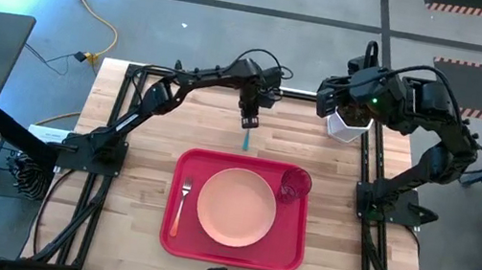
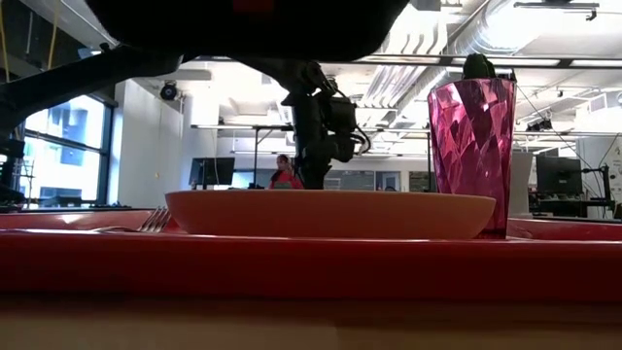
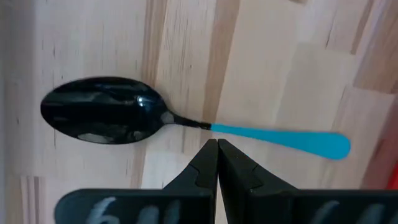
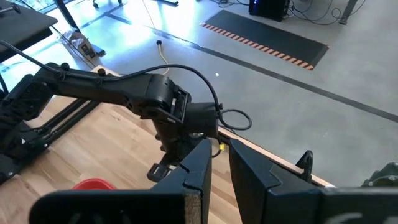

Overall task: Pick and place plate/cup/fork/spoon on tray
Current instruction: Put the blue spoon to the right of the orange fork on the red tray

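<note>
Tray (image 1: 171, 238): red, flat on the bench (image 1: 116, 125), centred toward its front edge.
Plate (image 1: 236, 207): peach-pink, in the middle of the tray.
Fork (image 1: 181, 205): on the tray just beside the plate, along the tray's left edge, tines toward the tray's rear edge.
Cup (image 1: 295, 183): translucent pink, upright in the tray's rear right corner, close beside the plate.
Spoon (image 3: 186, 122): flat on the bare bench just behind the tray's rear edge, off the tray; dark bowl at one end, teal handle at the other.
Left gripper (image 1: 248, 120): directly above the spoon, pointing down; fingers (image 3: 202, 165) pressed together with nothing between them, tips over the neck where bowl meets handle.
Right gripper (image 4: 219, 155): raised over the bench's rear right corner, near a white pot (image 1: 344, 124); fingers (image 4: 252, 168) slightly parted, holding nothing.
</note>
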You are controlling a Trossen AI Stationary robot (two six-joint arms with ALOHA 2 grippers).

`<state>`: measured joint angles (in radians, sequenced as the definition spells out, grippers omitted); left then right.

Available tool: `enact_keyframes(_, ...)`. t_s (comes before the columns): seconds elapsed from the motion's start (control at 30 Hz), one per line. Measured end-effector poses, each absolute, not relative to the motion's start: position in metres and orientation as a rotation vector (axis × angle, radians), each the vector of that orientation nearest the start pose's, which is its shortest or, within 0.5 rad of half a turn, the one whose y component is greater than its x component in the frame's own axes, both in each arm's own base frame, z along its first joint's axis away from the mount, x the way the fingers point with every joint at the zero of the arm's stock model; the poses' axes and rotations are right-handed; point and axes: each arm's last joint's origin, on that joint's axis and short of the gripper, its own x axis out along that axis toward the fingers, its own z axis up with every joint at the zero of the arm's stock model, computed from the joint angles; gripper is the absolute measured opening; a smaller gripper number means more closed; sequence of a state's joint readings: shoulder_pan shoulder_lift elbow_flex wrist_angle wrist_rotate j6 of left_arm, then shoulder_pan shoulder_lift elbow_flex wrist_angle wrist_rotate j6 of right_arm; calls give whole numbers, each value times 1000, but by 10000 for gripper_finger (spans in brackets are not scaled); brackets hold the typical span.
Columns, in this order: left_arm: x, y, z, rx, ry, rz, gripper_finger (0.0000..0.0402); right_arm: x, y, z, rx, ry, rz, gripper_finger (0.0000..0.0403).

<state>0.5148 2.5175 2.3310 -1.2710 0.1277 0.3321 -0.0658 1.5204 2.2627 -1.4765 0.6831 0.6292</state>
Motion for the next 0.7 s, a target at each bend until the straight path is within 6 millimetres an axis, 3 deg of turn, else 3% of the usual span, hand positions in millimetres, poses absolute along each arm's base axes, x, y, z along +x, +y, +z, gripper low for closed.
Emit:
enact_keyframes(0.37,437,242,170,-157,1406,56,0,218,-33,514,367,464,-909,48)
enact_keyframes(0.7,429,256,171,-87,1334,-148,0,224,-33,511,362,481,-909,48)
